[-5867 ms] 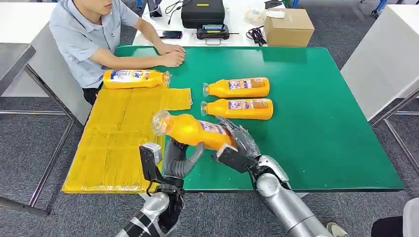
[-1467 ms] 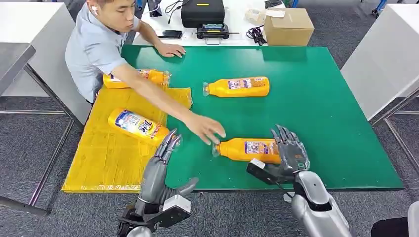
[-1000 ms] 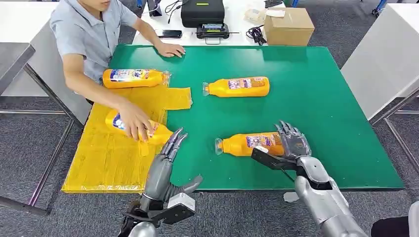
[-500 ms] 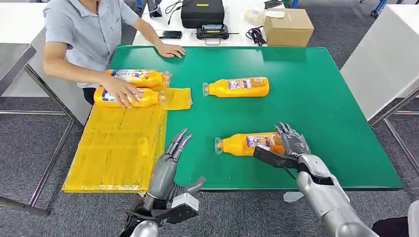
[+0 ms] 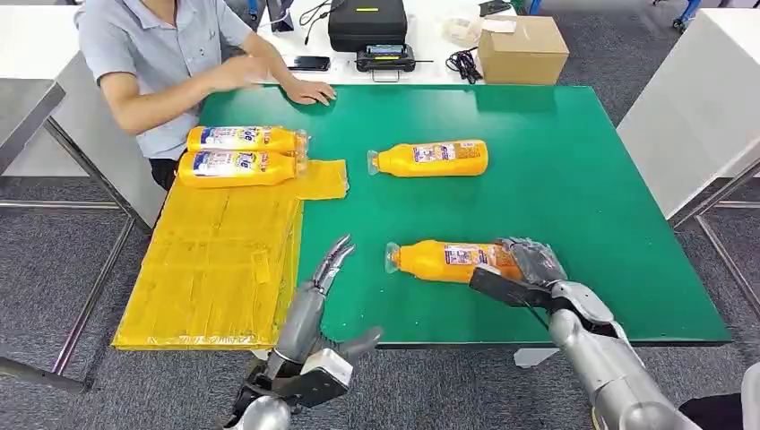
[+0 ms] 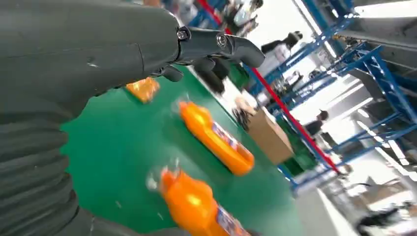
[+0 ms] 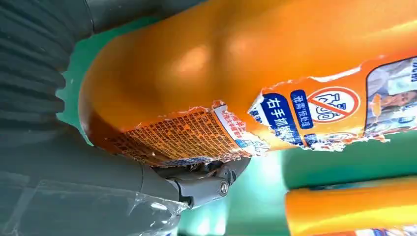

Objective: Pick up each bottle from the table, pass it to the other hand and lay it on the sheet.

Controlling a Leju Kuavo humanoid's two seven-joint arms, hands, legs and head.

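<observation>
The near orange plastic bottle with a torn blue-and-white label lies on its side on the green table, clear cap end pointing toward the robot's left, and the right hand now wraps its base end, fingers curled over the top where half a second ago they stood straighter behind it. The right wrist view shows the fingers curled by the label with the bottle's rounded body pressed close against the palm, so the grasp looks made, though the bottle appears not yet lifted off the table. The left hand hovers over the table's near edge, between the bottle and the yellow plastic sheet, empty with fingers spread and pointing forward; it has crept slightly toward the bottle, a likely position to receive it. Since a moment ago the person in a light grey shirt has taken their hand off the second bottle on the sheet, which now rests parallel and touching the first at the sheet's far end. That puts two bottles on the sheet, one in hand and one more orange bottle waiting further back on the table, well apart from both hands. Next comes the lift and the pass across to the left hand.
</observation>
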